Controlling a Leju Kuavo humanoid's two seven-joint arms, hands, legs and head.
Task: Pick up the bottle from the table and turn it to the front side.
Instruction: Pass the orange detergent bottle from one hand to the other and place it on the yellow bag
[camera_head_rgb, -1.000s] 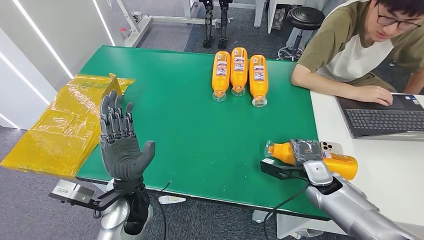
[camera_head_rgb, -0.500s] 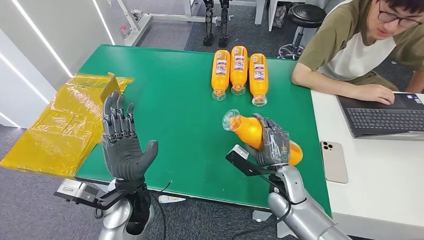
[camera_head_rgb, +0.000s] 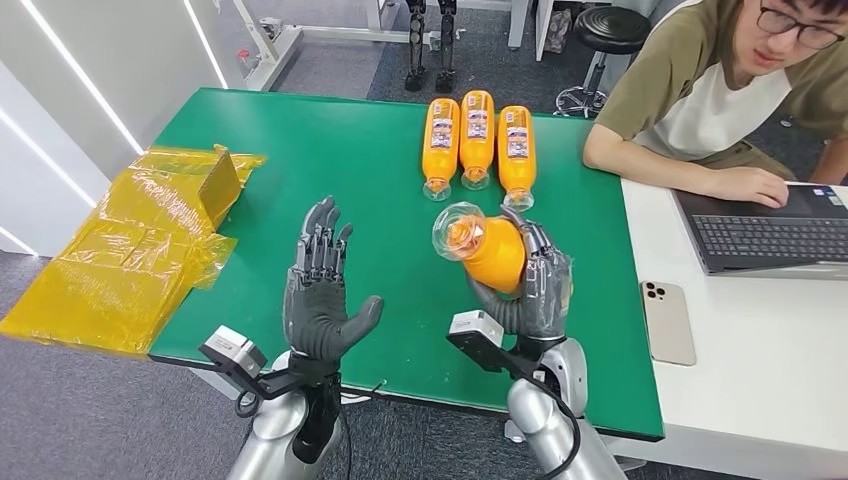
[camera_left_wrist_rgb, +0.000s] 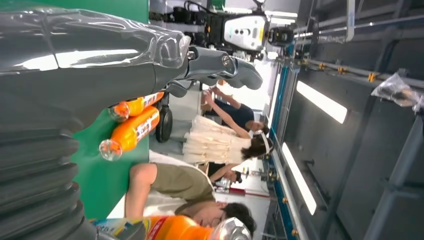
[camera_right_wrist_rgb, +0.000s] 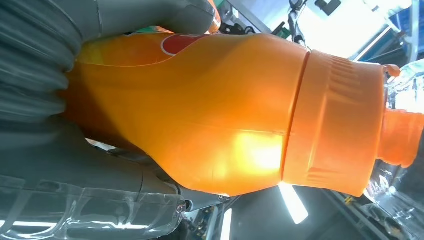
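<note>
The orange bottle (camera_head_rgb: 487, 250) is sitting in the robot's right hand (camera_head_rgb: 528, 285), lifted clear of the green table (camera_head_rgb: 300, 150) and tilting so its clear-capped end is pointing up and toward the left hand (camera_head_rgb: 318, 295). In the right wrist view the bottle (camera_right_wrist_rgb: 225, 115) is lying across the palm with grey fingers (camera_right_wrist_rgb: 150, 17) wrapping over its upper side, so the right hand is gripping it firmly around the body.

The pick-up looks done; the step in hand appears to be the turning. The next move probably calls for bringing the left hand to the bottle's clear-capped end, while keeping the smooth body from slipping.

The left hand is standing upright just beside the bottle, palm facing the head camera, fingers spread and straight, holding and touching nothing.

Beyond the right hand, three more orange bottles (camera_head_rgb: 478, 140) are lying side by side on the table. Past them a person (camera_head_rgb: 720, 90) is sitting at a laptop (camera_head_rgb: 770, 235).
</note>
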